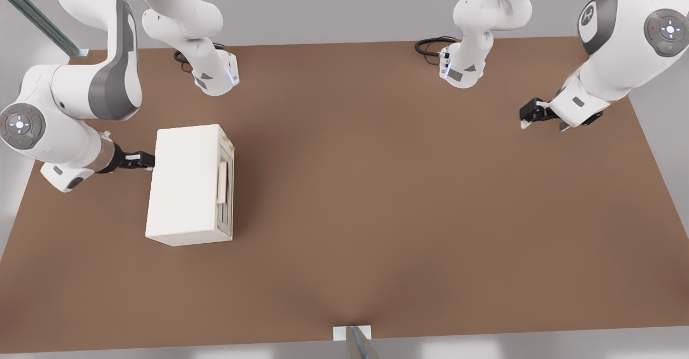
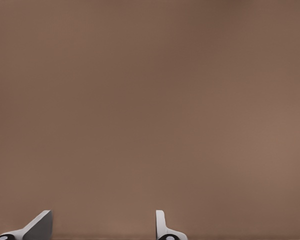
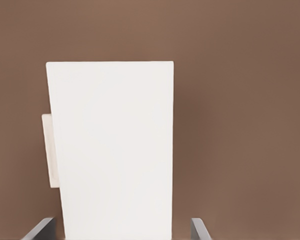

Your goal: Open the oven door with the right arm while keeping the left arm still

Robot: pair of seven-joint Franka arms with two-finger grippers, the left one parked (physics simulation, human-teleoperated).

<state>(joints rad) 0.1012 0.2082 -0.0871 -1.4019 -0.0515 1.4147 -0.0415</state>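
The open claw's gap is empty; oven door closed.

We see our black two-finger hand at the cream box-shaped oven's back edge; its shut windowed door, pale beige bar handle, faces away across the brown tabletop.

right arm: white shell | grey joint caps | gripper: black, grey fingers | small black base cable
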